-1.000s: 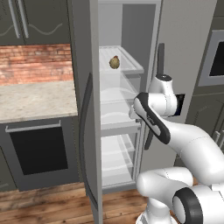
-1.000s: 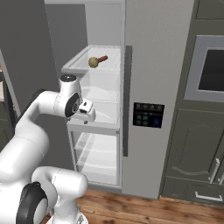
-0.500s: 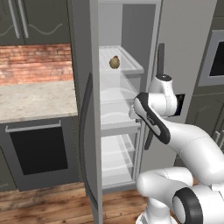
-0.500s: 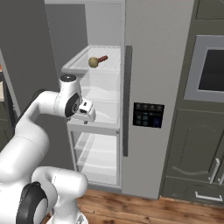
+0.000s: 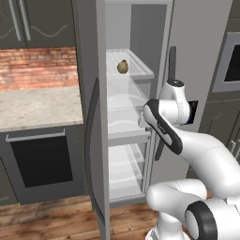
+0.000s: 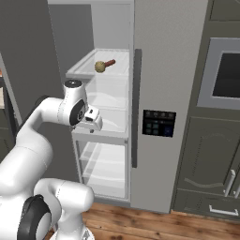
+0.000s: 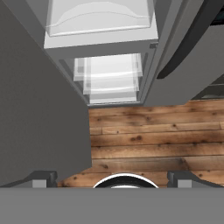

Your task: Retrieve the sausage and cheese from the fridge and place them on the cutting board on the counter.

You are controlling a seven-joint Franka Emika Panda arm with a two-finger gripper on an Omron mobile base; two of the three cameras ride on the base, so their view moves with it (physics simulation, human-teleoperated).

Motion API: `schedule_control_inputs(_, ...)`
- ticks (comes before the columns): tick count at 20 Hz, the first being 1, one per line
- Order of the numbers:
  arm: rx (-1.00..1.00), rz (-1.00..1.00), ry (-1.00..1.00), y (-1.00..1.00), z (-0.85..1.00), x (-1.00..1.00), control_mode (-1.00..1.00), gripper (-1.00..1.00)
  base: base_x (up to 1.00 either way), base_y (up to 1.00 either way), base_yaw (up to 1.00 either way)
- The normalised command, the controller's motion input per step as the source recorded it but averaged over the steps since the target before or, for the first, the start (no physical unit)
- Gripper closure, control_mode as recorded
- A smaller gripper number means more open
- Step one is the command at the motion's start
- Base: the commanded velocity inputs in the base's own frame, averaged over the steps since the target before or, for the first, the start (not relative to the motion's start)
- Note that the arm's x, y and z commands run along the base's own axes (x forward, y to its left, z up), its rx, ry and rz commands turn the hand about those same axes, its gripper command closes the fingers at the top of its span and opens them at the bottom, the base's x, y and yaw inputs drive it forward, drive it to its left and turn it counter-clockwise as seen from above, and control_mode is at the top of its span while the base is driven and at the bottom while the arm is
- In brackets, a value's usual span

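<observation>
The fridge stands with its left door swung open. On its upper shelf lies the yellowish-tan cheese, and the reddish-brown sausage lies right behind it, touching or nearly so. My gripper hangs in front of the middle shelves, well below the food, pointing down at the floor. Its dark fingertips stand wide apart, so the gripper is open with nothing between them. The cutting board is out of view.
A stone top over a black oven front sits left of the open door, with a brick wall behind. Dark cabinets and a wall oven stand to the right. Wooden floor lies below.
</observation>
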Motion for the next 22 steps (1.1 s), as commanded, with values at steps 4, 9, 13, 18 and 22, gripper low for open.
schedule_control_inputs(4, 0.0, 0.0, 0.0, 0.0, 0.0, 0.0, 1.0, -1.0, 0.0, 0.0, 0.0)
schedule_control_inputs(9, 0.0, 0.0, 0.0, 0.0, 0.0, 0.0, 1.0, -1.0, 0.24, 0.02, -0.01)
schedule_control_inputs(13, 0.0, 0.0, 0.0, 0.0, 0.0, 0.0, 1.0, -1.0, 0.54, 0.0, -0.02)
schedule_control_inputs(18, 0.0, 0.0, 0.0, 0.0, 0.0, 0.0, 1.0, -1.0, 0.36, -0.11, 0.0)
schedule_control_inputs(22, 0.0, 0.0, 0.0, 0.0, 0.0, 0.0, 1.0, -1.0, 0.32, -0.22, 0.0)
